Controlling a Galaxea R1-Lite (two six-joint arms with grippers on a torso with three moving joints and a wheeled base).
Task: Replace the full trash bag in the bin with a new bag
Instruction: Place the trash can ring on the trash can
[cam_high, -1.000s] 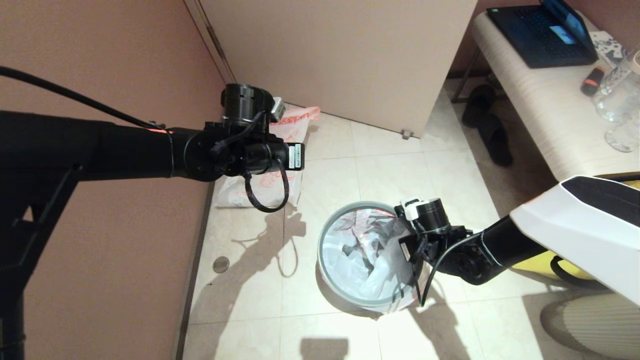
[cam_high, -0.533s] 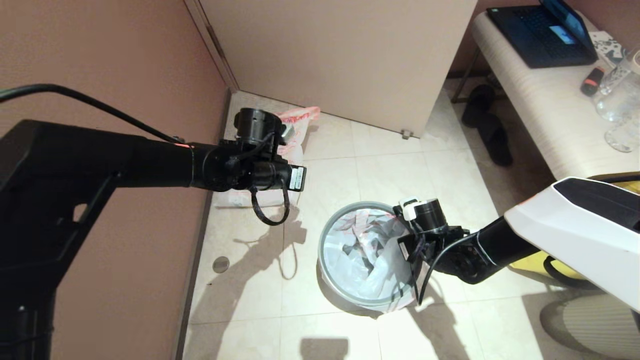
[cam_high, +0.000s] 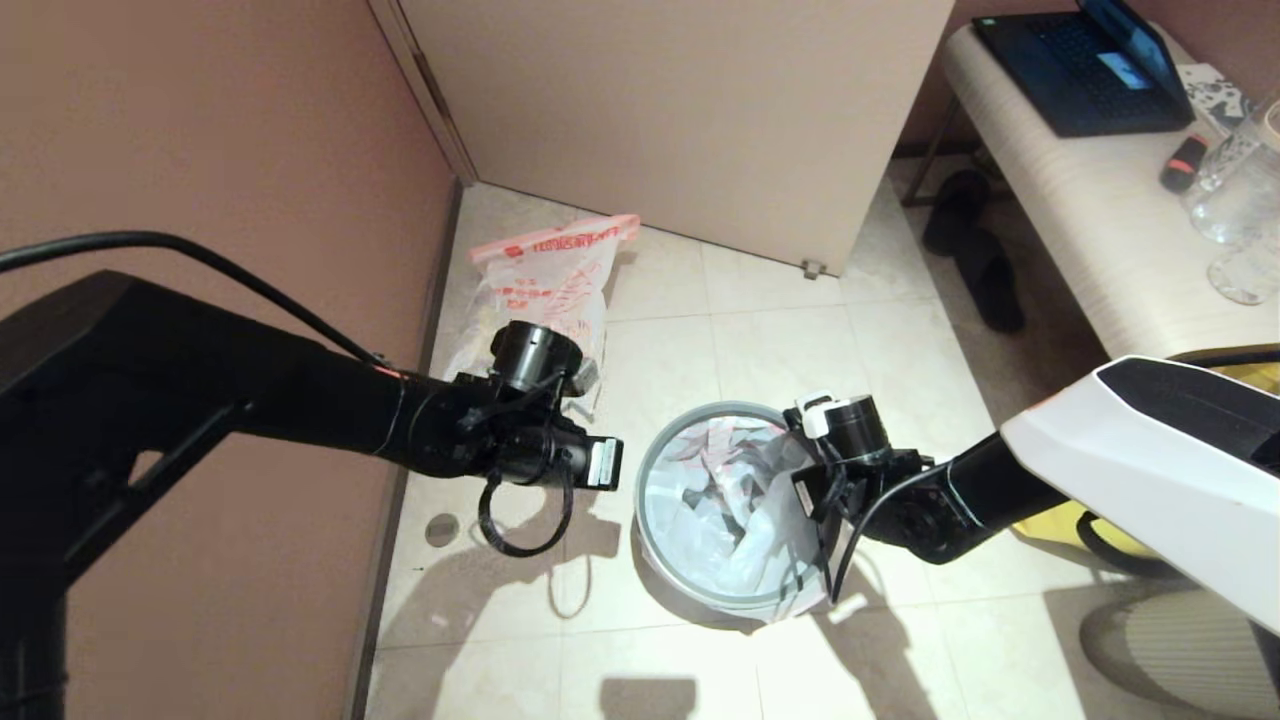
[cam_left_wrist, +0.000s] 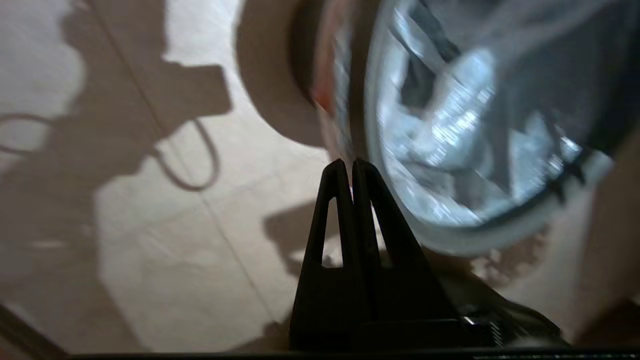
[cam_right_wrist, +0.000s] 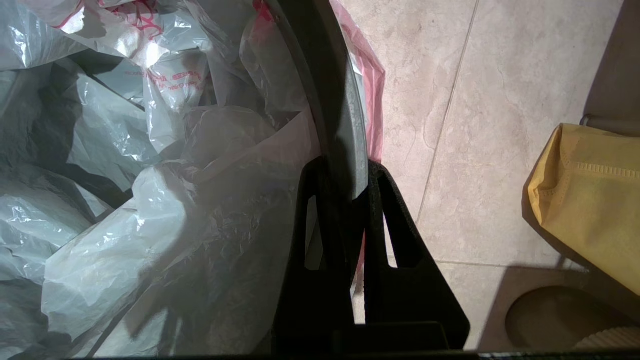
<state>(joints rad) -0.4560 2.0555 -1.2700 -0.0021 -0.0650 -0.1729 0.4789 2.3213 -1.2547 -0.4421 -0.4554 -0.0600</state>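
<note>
Swung down from beside full trash bag (cam_high: 545, 275) at 11 o'clock: left end effector (cam_left_wrist: 352, 167), pressed together, empty, near bin (cam_high: 655, 560). Right end effector (cam_right_wrist: 345, 167) pinching grey ring (cam_right_wrist: 345, 125) over new bag (cam_right_wrist: 150, 225). Seat ring evenly; avoid tearing film.

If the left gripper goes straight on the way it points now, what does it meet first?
Most likely the near side of the bin, at its grey ring. The shut left gripper aims at that edge, empty; depth is unclear, so it could strike the floor just before it.
</note>
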